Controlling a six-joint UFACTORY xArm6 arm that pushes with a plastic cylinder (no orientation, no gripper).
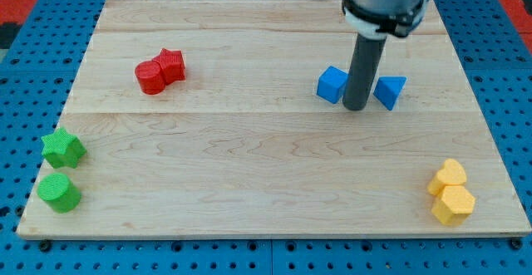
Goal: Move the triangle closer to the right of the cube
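Note:
A blue cube [332,85] lies on the wooden board [266,154] right of centre near the view's top. A blue triangle [390,90] lies a short way to its right. My dark rod comes down from the view's top, and my tip [357,107] rests on the board in the gap between the two blocks. It stands just left of the triangle and just right of the cube. I cannot tell whether the tip touches either block.
Two red blocks [160,71] touch each other at the upper left. A green star [63,149] and a green cylinder [59,192] sit at the lower left edge. Two yellow blocks [451,192] sit at the lower right corner.

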